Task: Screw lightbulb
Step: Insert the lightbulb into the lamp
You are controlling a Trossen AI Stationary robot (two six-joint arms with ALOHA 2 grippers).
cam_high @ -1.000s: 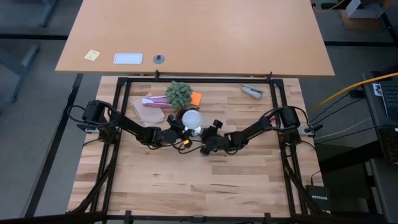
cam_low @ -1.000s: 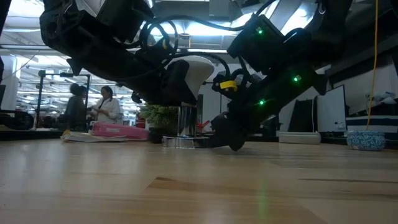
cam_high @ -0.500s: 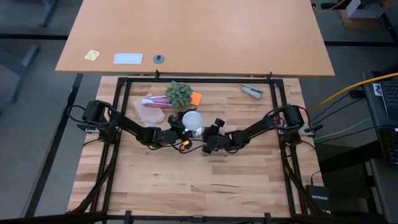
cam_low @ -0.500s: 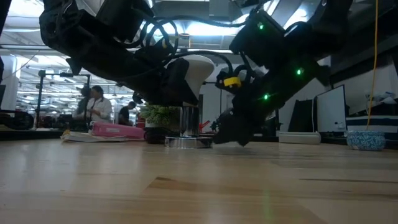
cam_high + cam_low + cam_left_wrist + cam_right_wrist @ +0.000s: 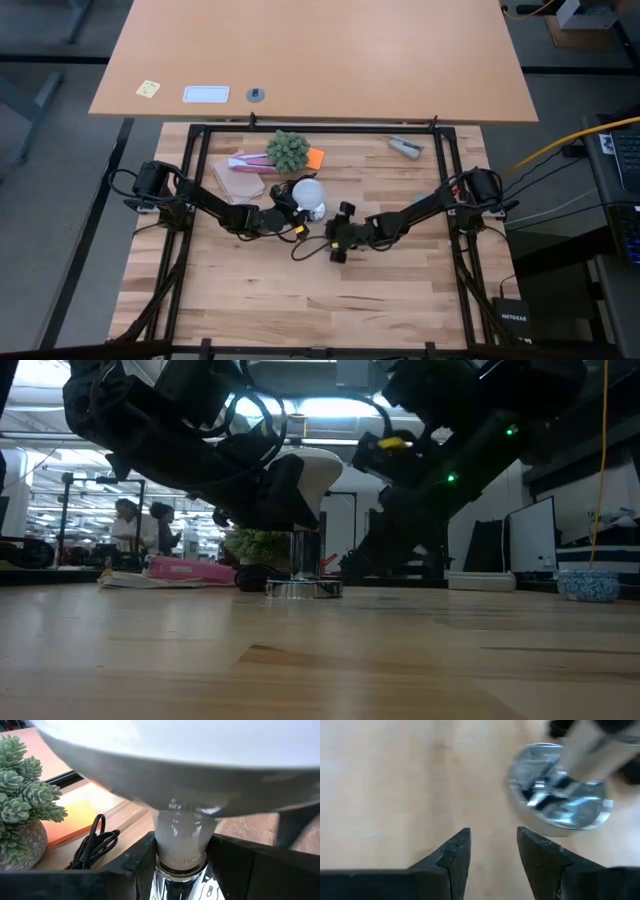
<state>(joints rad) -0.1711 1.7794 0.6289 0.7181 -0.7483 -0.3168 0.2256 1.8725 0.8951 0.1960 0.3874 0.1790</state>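
Fingers of the left gripper (image 5: 182, 860) are holding tight on the neck of the small frosted white lightbulb (image 5: 309, 189), one dark finger (image 5: 135, 865) on each side of it. The bulb is standing upright with its grey metal end sitting in the flat round shiny silver socket disc (image 5: 303, 588) on the wooden table (image 5: 400, 290), near the middle and just in front of the small green spiky plant in a pot (image 5: 288, 150). What has just changed is the right arm. A second ago the right gripper (image 5: 491, 851) was down low, right beside the socket disc, as if keeping it from turning. Now it is pulling back toward the front of the table and lifting up, and its fingers are apart by a small gap with nothing between them. From the right wrist view the disc is showing a little way off, no longer touched. I think this means the socket is not being held any more, so either the bulb is screwed in far enough or the right arm is getting ready for a new grip. The thin black cord (image 5: 92, 845) is lying loose beside the plant.
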